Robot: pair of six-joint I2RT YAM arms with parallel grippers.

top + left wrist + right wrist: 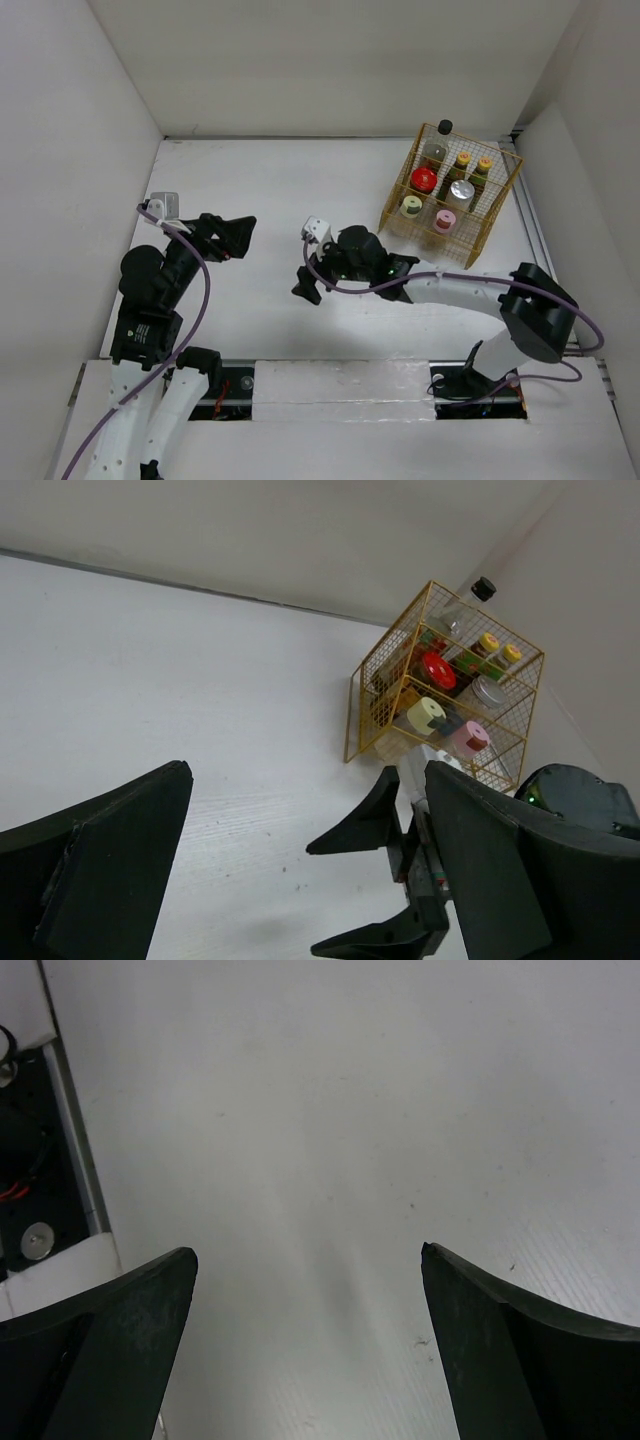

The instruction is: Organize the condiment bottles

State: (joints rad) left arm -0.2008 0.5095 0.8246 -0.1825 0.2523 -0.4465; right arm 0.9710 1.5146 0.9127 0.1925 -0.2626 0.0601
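Note:
All seven condiment bottles stand inside the gold wire basket (400, 178) at the back right. They are a tall clear bottle with a black cap (445, 127), two with yellow caps (462, 158) (485, 163), and ones with red (424, 180), silver (461, 190), pale-green (411, 207) and pink (444, 221) caps. My left gripper (240, 238) is open and empty over the left of the table, far from the basket. My right gripper (305, 283) is open and empty over the table's middle, left of the basket. The left wrist view shows the basket (391, 629) and my right gripper (312, 900).
White walls close in the table on the left, back and right. The basket stands close to the right wall. The right wrist view shows bare white table between the fingers and a black slot (30, 1160) at the table's near edge.

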